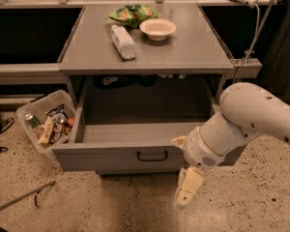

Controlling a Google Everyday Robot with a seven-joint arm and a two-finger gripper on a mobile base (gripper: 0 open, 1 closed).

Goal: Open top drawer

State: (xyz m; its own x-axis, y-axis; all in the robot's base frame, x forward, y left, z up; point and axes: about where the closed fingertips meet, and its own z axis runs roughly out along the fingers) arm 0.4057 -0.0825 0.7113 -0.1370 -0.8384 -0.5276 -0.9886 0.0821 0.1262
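the top drawer [111,157] is pulled far out from under the grey table [183,52]. the white arm [251,115] hides its right corner. the gripper [187,193] hangs low in front of it, pointing down; it is spread.

The grey bench [193,52] carried a plastic bottle [123,41] lying on its side, a pale bowl [157,28] just beside it and a green bag [133,14] behind both; my claw [188,191] hung low over the floor [111,204].
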